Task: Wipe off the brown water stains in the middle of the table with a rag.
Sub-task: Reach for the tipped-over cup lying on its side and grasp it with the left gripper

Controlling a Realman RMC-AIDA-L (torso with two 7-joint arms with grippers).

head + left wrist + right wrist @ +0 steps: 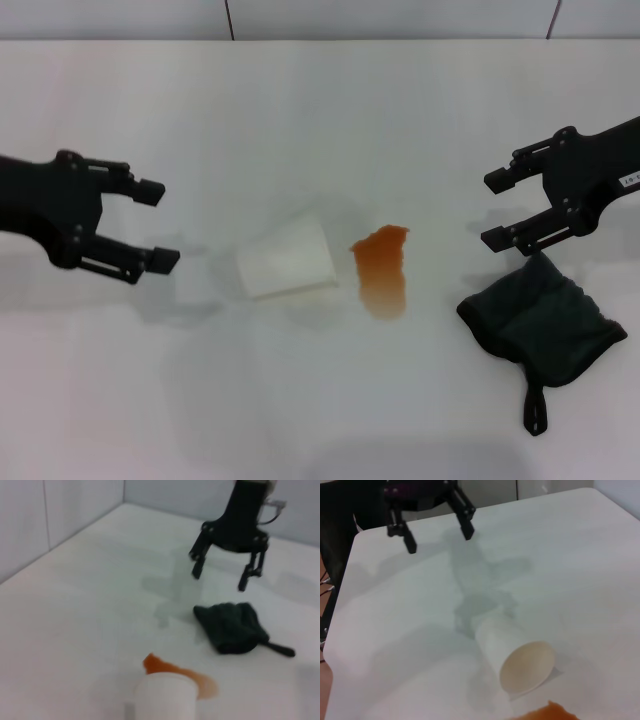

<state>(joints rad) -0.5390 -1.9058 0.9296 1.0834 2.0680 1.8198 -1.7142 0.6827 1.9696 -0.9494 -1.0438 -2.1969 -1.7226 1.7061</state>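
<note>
An orange-brown water stain [382, 268] lies in the middle of the white table [320, 120], darker at its far end; it also shows in the left wrist view [180, 672] and at the edge of the right wrist view [547, 712]. The dark grey rag [542, 320] lies crumpled to the stain's right, its loop tab pointing toward the front edge; the left wrist view shows the rag [231, 627] too. My right gripper [497, 210] hovers open just behind the rag, apart from it. At the left side my left gripper [160, 224] is open with nothing in it.
A white paper cup [288, 258] lies on its side just left of the stain, its mouth toward the stain; the right wrist view shows the cup [517, 657] with nothing inside. A tiled wall runs behind the table's far edge.
</note>
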